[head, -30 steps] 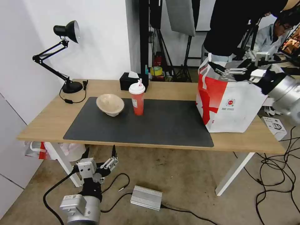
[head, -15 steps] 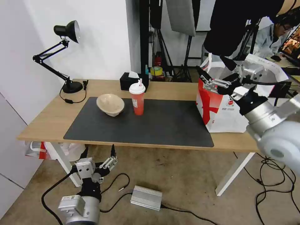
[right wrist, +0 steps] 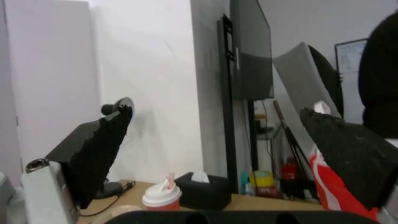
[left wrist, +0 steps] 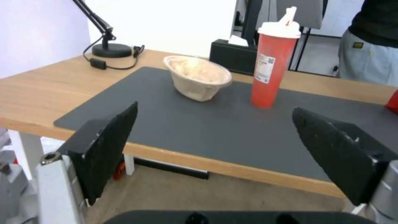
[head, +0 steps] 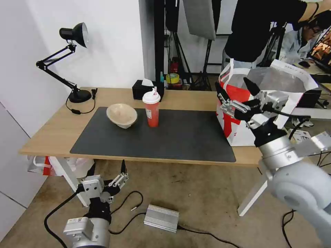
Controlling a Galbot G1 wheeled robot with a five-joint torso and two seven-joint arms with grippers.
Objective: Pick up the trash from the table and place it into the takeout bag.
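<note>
The dark grey mat (head: 155, 136) on the light-wood bench (head: 48, 132) is taken as the landmark. On the mat's far left part a beige paper-pulp bowl (head: 121, 115) is seen, upright, with its opening facing up. The cup, capped with a white lid, is stood upright on the mat just beside the bowl, on the side nearer the takeout bag (head: 241, 120). The bag, white with a red panel and silver lining, is set on the bench just off the mat's right edge, its mouth held wide.

The right pincer (head: 234, 93) is held in the air in front of the bag's red side, above the mat's right end; its fingers are spread apart and nothing is gripped. The left pincer (head: 107, 169) is parked in front of the bench's front edge, near the mat's left portion, a little higher than the bench top; its fingers are likewise spread wide, and nothing is held.

Behind the mat's far edge a black tissue box (head: 146, 89) is placed, and beyond the mat's left end a black desk lamp (head: 70, 62) is stood on the bench.
</note>
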